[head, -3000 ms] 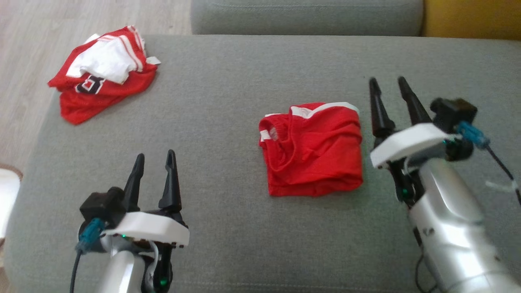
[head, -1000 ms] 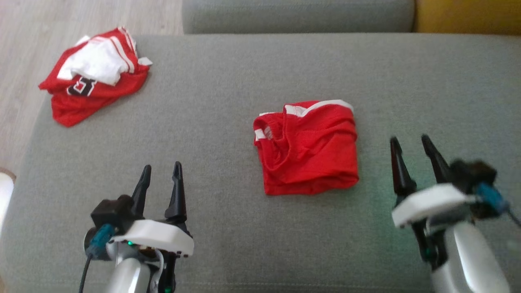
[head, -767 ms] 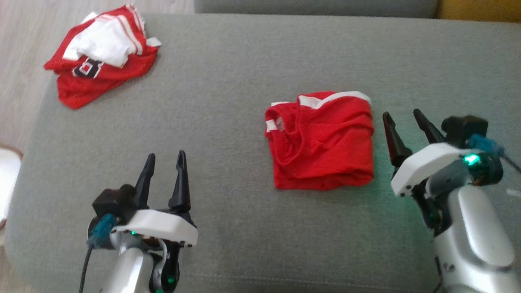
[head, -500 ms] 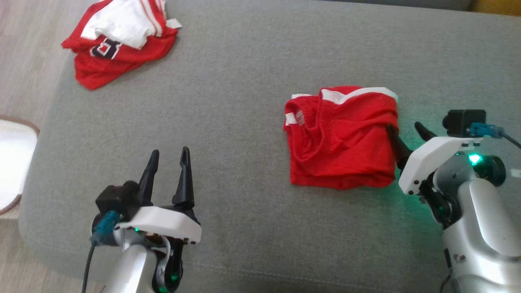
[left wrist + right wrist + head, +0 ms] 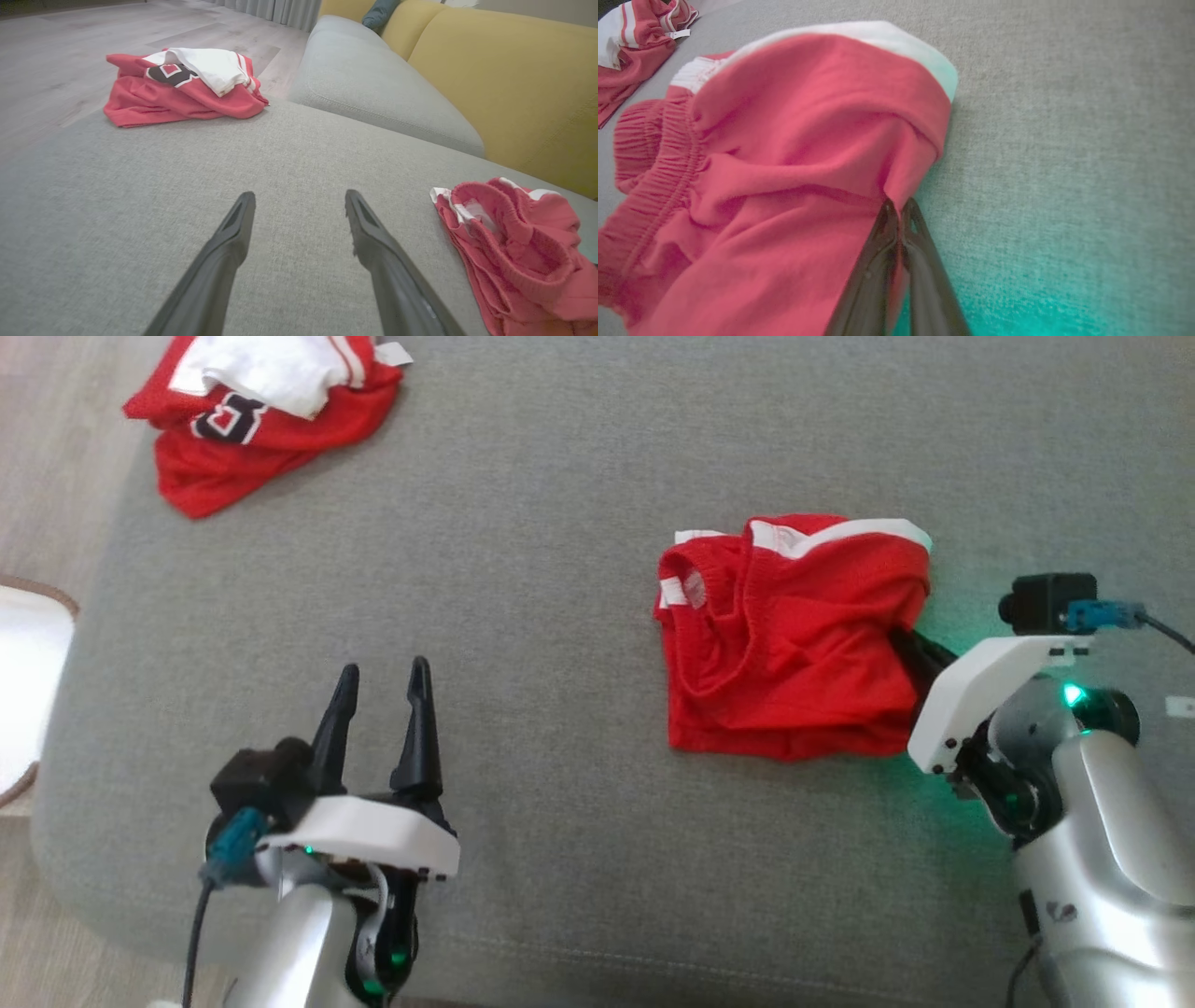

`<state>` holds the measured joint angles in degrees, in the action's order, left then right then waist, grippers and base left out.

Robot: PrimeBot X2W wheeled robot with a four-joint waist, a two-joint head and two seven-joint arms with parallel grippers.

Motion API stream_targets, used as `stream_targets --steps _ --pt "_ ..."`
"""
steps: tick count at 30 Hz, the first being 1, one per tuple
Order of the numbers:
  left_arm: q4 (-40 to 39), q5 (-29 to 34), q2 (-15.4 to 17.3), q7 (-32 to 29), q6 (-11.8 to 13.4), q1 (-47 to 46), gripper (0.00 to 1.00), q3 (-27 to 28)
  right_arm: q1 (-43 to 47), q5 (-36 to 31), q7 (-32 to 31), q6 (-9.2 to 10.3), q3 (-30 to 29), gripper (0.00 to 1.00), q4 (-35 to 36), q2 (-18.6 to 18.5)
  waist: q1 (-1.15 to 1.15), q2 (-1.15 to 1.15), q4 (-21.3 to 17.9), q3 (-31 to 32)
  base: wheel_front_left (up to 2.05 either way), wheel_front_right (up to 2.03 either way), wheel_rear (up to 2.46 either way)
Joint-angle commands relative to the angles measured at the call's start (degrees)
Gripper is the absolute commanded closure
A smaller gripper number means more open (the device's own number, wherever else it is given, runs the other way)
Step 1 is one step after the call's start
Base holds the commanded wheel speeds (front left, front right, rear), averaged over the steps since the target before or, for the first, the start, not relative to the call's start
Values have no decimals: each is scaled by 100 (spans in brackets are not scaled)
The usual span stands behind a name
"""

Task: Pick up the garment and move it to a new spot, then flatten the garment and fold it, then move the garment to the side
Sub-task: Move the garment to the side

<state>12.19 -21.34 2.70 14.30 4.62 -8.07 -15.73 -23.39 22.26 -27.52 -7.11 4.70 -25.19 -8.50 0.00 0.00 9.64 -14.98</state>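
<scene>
The garment [image 5: 794, 635] is a folded pair of red shorts with white trim, lying on the grey sofa cushion [image 5: 523, 616] right of centre. My right gripper [image 5: 904, 642] is shut on its right edge; a fold of red cloth is pinched between the fingertips. In the right wrist view the garment [image 5: 784, 154] bunches up just ahead of the closed right gripper [image 5: 899, 205]. My left gripper [image 5: 383, 674] is open at the lower left, well apart from the shorts. The left wrist view shows the left gripper [image 5: 299, 200] holding nothing, with the garment [image 5: 514, 252] off to its right.
A crumpled red and white jersey [image 5: 261, 411] lies at the cushion's far left corner, also seen as the jersey [image 5: 182, 84]. A second grey cushion [image 5: 373, 88] and a yellow sofa back [image 5: 514, 84] lie beyond. Wooden floor and a white object [image 5: 23, 691] border the left edge.
My right gripper came in from the right to the garment's edge and shut on the cloth. The head camera tilted down and shifted. The left arm sank a little.
</scene>
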Motion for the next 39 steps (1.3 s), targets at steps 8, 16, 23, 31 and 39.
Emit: stream_targets --steps 8,16,23,31,39 --pt "-310 238 18 70 -12 -329 0 339 -583 -79 461 -37 81 100 95 -180 0 0 -574 -249 0 0 0" --pt "-491 579 53 70 -143 -526 0 462 -1064 -262 826 -37 -150 100 236 -305 0 0 -1552 -577 0 0 0" --pt "-591 808 162 64 -231 -779 0 346 -1456 -419 908 -37 -390 100 346 -433 0 0 -2420 -954 0 0 0" --pt "-717 921 252 -64 -233 -985 0 225 -1742 -637 1093 -37 -442 100 164 -409 0 0 -2744 -1181 0 0 0" --pt "-840 920 292 -116 -188 -1019 0 207 -2128 -973 1354 -37 -648 100 -355 -486 0 0 -2616 -1224 0 0 0"
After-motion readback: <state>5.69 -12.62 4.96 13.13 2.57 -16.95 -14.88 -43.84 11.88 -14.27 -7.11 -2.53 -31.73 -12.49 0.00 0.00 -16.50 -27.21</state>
